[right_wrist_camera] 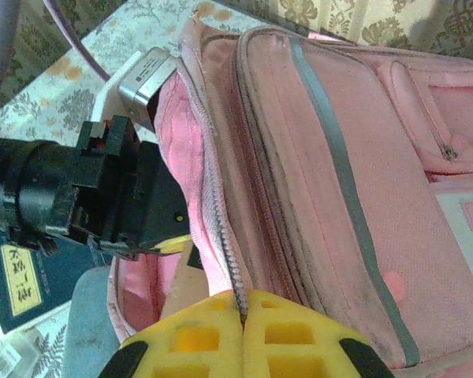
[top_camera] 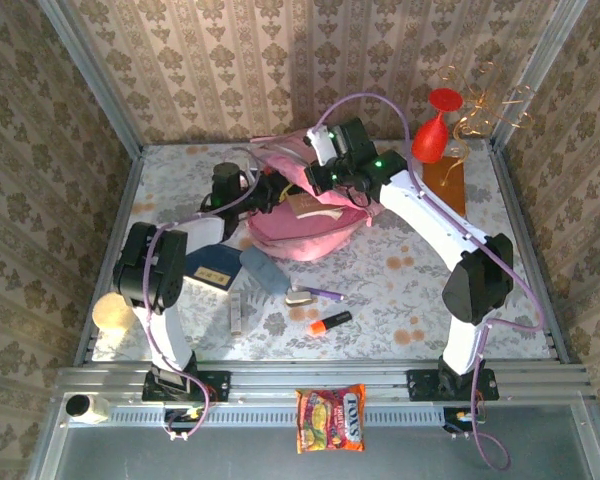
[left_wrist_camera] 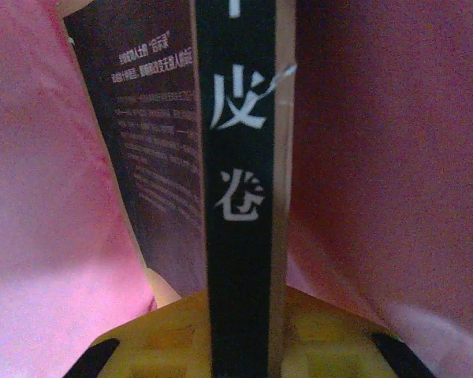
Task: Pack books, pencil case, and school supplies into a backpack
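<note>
— Quick, what's the left claw doing?

— My left claw (left_wrist_camera: 240, 346) is pinched almost shut on a book (left_wrist_camera: 236, 157). It sits edge-on up the middle of my wrist view, white characters on a black spine. Pink cloth of the backpack (right_wrist_camera: 315, 157) walls it in on both sides. The book's far end is cut off at the top, so I can't tell how deep it sits.

— And the right?

— My right claw (right_wrist_camera: 243, 315) is clamped tight on the zip edge of the backpack's open mouth, jaws pressed together on the fabric. From there I see my left arm's black wrist going in at the opening, with the pink flap covering its fingers.

— Where's the rest of the kit?

— From above, on the table (top_camera: 400, 300), just my side of the backpack. The navy book (top_camera: 205, 265) lies with the pencil case (top_camera: 263, 270) against it, touching or overlapping, I can't say which. Nearer me is the purple pen (top_camera: 330, 294) beside a small beige piece (top_camera: 300, 297). Then come the orange-and-black marker (top_camera: 330, 322) and a pale stick (top_camera: 236, 312).

— What colour is the held book's cover?

— It's too close and too dim to call.
</note>
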